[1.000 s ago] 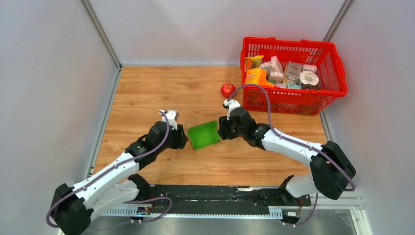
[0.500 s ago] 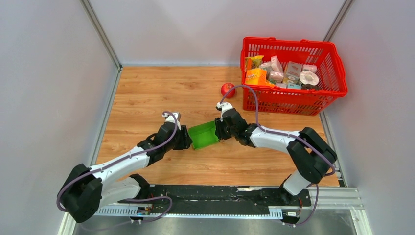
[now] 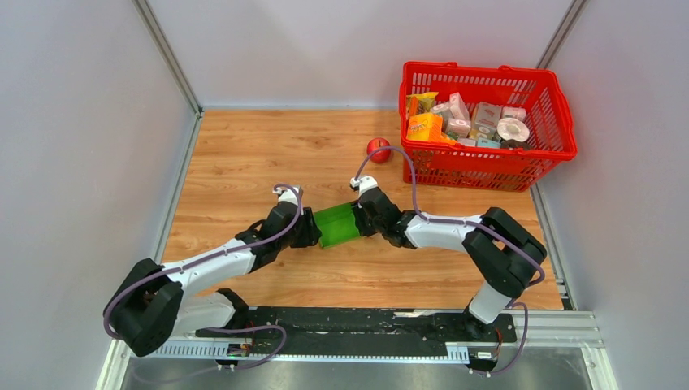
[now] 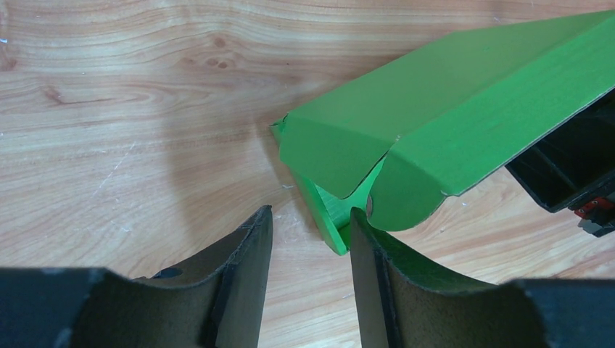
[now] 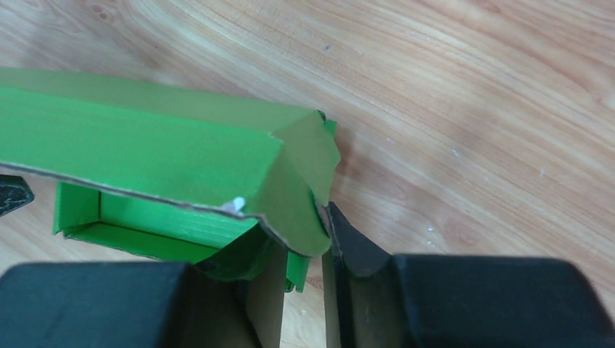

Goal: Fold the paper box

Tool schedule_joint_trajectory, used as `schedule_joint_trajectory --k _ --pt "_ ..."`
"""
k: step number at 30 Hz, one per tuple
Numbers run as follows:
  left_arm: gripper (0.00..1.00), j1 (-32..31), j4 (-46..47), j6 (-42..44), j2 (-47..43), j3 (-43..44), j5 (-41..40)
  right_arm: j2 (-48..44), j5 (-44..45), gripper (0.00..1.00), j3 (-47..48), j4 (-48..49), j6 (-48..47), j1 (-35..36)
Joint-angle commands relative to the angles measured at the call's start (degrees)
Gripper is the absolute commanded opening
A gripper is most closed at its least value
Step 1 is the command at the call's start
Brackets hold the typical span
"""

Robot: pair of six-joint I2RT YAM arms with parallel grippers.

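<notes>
Green paper box (image 3: 336, 224): laid on desk (image 3: 244, 154), flap folded.
Left fingers (image 4: 239, 283): parted around its corner.
Right fingers (image 5: 355, 254): closing at its corner.

The paper box (image 3: 337, 224) is plain bright green thin cardboard, lying near the middle of the wooden worktop (image 3: 244, 154). Its lid panel is folded down over the open tray, rounded tabs curling at both ends.

Matt green cardboard paper box (image 4: 464, 101) on smooth wood-grain table (image 4: 109, 109)
</notes>
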Motion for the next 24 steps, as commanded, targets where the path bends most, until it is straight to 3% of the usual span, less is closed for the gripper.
schedule_joint_trajectory --k 1,7,13,19,24 --pt "0.51 -0.1 2.4 -0.2 0.1 1.6 -0.2 1.1 6.7 0.23 3.1 0.6 -2.3 2.1" --pt "0.5 -0.2 1.6 0.2 -1.0 1.1 -2.0 6.4 15.8 0.0 7.4 -5.2 -1.6 6.7" --pt "0.5 -0.1 0.8 -0.7 -4.1 -1.3 -5.2 16.3 40.6 0.0 15.7 -21.8 11.1 14.1" --pt "0.5 -0.1 -4.5 -3.2 -12.2 -4.6 -12.9 21.8 44.3 0.0 18.9 -27.3 16.7 16.8" --pt "0.5 -0.1 -9.4 -5.0 -22.0 -7.7 -18.2 24.9 42.4 0.0 19.5 -24.9 15.3 17.4"
